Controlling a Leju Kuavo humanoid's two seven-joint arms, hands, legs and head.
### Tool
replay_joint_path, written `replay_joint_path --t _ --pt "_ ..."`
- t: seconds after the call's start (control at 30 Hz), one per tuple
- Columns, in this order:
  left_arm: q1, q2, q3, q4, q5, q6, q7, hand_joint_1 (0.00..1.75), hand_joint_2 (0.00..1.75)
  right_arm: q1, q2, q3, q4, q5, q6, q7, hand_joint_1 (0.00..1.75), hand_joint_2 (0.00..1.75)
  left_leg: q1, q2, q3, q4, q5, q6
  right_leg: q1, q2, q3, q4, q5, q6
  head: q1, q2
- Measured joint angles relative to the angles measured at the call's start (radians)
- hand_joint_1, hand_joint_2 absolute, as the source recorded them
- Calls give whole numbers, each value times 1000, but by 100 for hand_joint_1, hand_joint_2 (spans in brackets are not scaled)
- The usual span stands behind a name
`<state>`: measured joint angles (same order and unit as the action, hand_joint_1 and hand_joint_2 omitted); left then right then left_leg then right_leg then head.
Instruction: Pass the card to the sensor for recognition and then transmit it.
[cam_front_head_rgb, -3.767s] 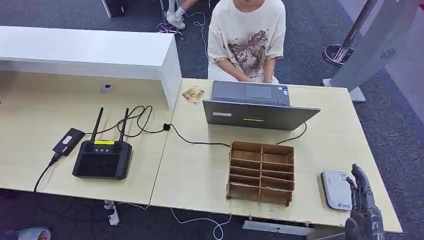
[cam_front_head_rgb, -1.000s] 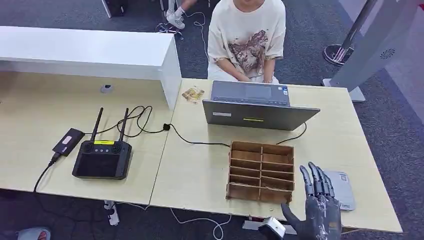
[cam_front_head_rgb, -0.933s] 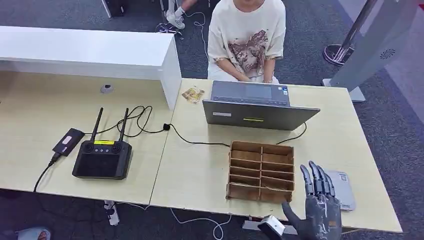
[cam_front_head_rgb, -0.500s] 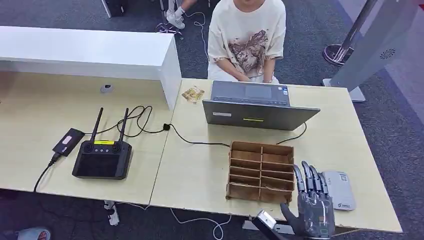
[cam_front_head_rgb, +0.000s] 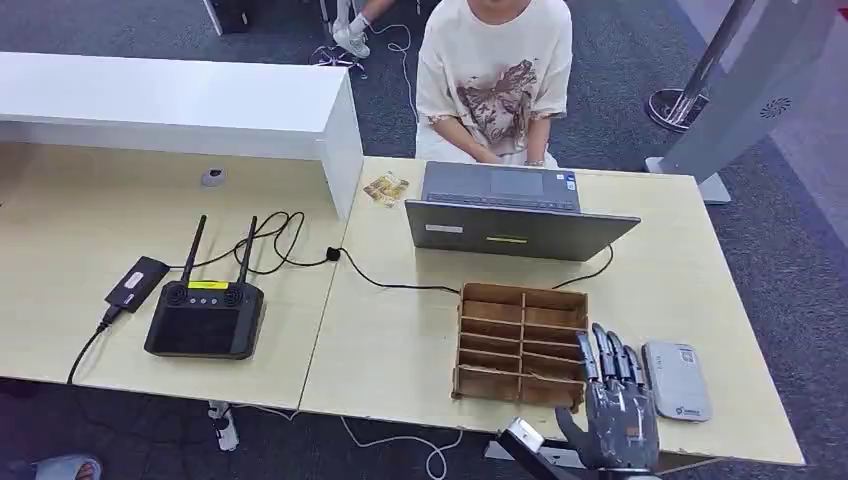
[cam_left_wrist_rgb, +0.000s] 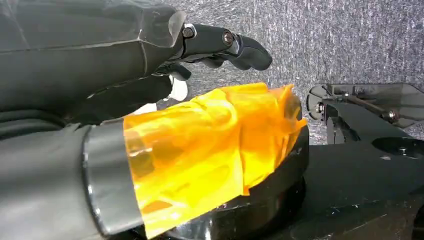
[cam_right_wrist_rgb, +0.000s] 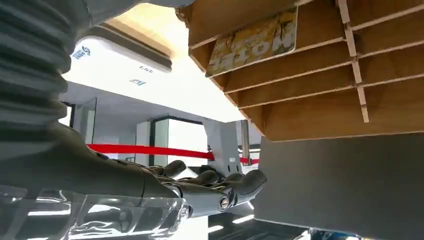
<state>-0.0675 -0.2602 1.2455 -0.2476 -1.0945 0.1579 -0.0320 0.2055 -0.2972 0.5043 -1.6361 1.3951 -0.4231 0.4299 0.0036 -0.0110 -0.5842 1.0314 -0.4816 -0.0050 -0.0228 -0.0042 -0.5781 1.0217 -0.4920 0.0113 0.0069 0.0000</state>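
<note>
The card (cam_right_wrist_rgb: 255, 41), yellow with large printed letters, stands on edge in a slot of the thin, square-celled brown wooden rack (cam_front_head_rgb: 521, 345) on the pale wood-grain table (cam_front_head_rgb: 390, 340). The right hand (cam_front_head_rgb: 612, 405) hovers at the rack's right front corner, its dark fingers straight, spread and empty. Just beside it lies the sensor (cam_front_head_rgb: 676, 379), a flat rounded white-grey pad with a small blue mark; the left hand (cam_left_wrist_rgb: 150, 90), wrapped in shiny clear film, has its fingers loosely extended around nothing.
</note>
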Motion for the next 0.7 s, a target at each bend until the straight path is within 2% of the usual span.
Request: replay_joint_path --t 0.4,0.5,0.7 --pt "0 0 0 0 6 -1 0 0 0 -10 0 3 8 -12 18 -5 0 175 0 0 0 0 0 0 0 0 0 0 0 0 0 0" --pt "-1 0 0 0 9 -1 0 0 0 -13 0 11 8 -13 21 -7 10 175 0 0 0 0 0 0 0 0 0 0 0 0 0 0" --pt "-1 0 0 0 9 -2 0 0 0 -24 0 26 8 -13 25 -25 10 175 0 0 0 0 0 0 0 0 0 0 0 0 0 0"
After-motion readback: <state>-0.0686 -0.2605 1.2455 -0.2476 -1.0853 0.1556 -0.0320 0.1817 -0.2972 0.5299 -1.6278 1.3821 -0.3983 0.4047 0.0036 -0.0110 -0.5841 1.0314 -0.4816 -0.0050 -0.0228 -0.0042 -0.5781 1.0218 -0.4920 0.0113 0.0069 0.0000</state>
